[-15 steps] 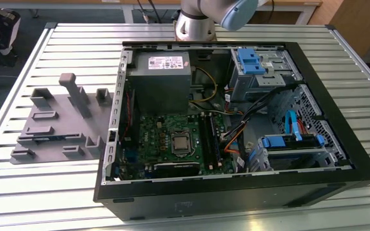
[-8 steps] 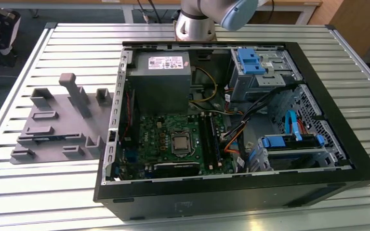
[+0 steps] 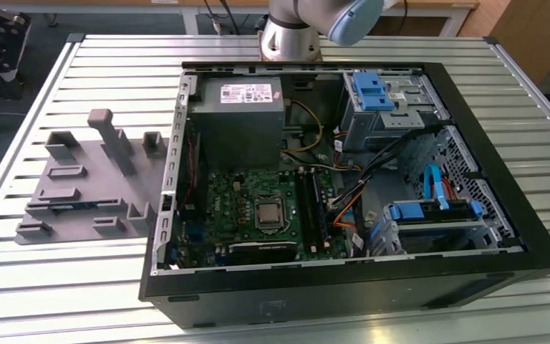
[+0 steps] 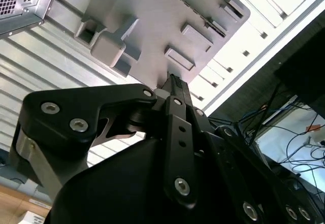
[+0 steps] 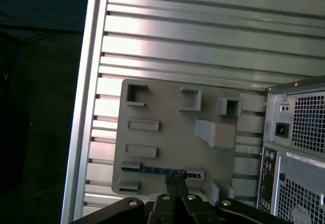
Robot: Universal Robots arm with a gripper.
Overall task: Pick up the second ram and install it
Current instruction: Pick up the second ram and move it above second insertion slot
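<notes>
Between two low blocks of the grey holder (image 5: 167, 132), the second ram (image 5: 157, 171) shows as a thin dark strip, seen along its long edge. In the exterior view the second ram (image 3: 68, 205) sits in the near part of the grey holder (image 3: 103, 193), on the exterior view's left.

My end effector (image 5: 175, 179) hangs above the holder. In the first wrist view its tips line up with the strip, close to the ram's right end, but they stay clear of it. The fingers are pressed together and carry nothing. The second wrist view gives the same reading: my end effector (image 4: 172, 82) ends in one narrow closed tip, with the grey holder (image 4: 152, 21) well beyond it.

The holder lies flat on the slatted metal counter (image 3: 94, 79), just beside the left wall of the open computer case (image 3: 351, 287). Inside the case lies the green motherboard (image 3: 246, 201), with the grey power supply (image 3: 237, 115) on its far side. At the far edge of the counter stands my arm's base (image 3: 289, 32). A corner of the case's vented rear panel (image 5: 299, 148) appears in the first wrist view, next to the holder.
</notes>
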